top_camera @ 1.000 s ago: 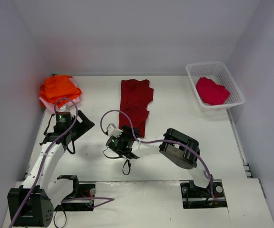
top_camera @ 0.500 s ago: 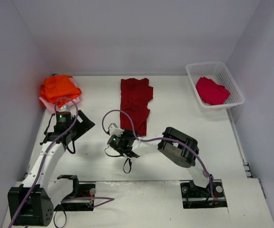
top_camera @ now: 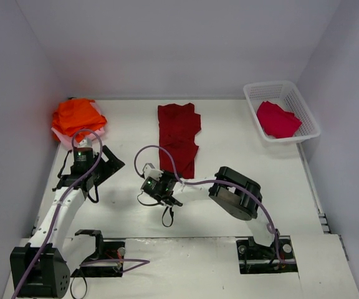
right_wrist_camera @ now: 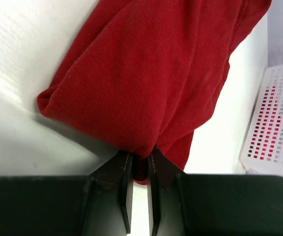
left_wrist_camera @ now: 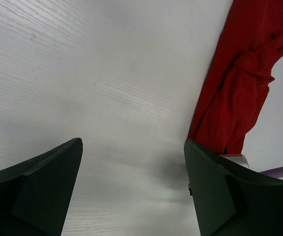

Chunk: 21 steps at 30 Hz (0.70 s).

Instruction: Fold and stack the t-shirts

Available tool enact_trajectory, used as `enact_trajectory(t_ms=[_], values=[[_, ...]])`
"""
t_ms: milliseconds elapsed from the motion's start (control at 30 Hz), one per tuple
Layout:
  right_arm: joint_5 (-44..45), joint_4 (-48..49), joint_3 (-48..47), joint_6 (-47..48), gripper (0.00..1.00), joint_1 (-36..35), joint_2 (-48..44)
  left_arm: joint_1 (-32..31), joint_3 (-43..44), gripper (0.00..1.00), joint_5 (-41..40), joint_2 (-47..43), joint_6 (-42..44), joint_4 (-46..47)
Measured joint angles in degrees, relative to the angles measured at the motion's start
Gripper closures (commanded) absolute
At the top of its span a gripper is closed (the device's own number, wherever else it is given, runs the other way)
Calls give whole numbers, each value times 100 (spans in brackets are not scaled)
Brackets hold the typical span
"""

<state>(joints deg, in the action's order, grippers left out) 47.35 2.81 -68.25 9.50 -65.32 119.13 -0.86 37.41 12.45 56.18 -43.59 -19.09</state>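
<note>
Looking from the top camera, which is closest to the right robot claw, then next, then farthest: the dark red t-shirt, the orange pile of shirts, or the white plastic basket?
From the right gripper:
1. Dark red t-shirt, middle of the table, pinched in its jaws.
2. Orange shirt pile, far-left corner.
3. White plastic lattice basket, far-right corner.

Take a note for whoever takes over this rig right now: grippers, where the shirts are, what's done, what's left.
Right gripper shut on the near end of the dark red shirt.
Left gripper open, empty, over bare table.
Orange shirts piled far left, a pale pink shirt under them; crimson shirt in the basket, far right.
Done: dark red shirt looks folded lengthwise.
Left: finish folding it, stack it, then the crimson one.
</note>
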Motion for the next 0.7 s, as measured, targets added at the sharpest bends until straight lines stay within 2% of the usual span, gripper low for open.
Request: enact_trajectory(t_ms=[300,700], values=[[-114,-691,-361,111,100,0,-306,0,-155,21,33,-179,-4,-13],[-153,-1045,-833,404,100,9,-564,0,-258,21,125,-498,-42,-98]])
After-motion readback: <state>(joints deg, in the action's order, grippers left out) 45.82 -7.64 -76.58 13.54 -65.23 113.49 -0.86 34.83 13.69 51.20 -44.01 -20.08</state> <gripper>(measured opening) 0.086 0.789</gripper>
